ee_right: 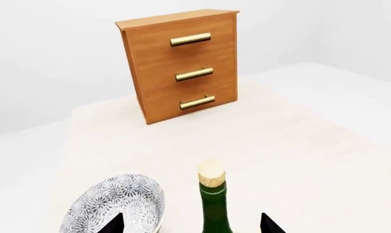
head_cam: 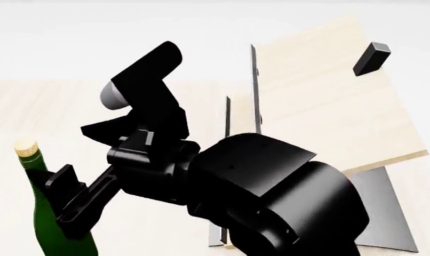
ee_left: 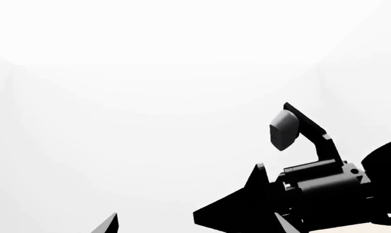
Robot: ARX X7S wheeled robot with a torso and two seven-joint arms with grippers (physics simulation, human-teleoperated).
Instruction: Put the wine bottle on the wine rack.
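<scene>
The wine bottle (ee_right: 215, 208), dark green with a pale cork, stands upright on the table; the head view has the wine bottle (head_cam: 38, 213) at the lower left. My right gripper (ee_right: 194, 224) is open, its fingertips on either side of the neck with gaps to the glass. In the head view the right gripper (head_cam: 64, 202) reaches across in front of the bottle. The wine rack (head_cam: 321, 101), slanted light-wood boards with a black block on a grey base, stands at the right. My left gripper (ee_left: 195, 228) is open, holds nothing and faces white walls.
An orange-brown cabinet (ee_right: 182, 65) with three brass handles stands at the table's far side. A grey patterned bowl (ee_right: 114, 206) sits close beside the bottle. The pale table (ee_right: 299, 145) stretches between bottle and cabinet. My right arm's bulky black links (head_cam: 272, 202) hide part of the rack.
</scene>
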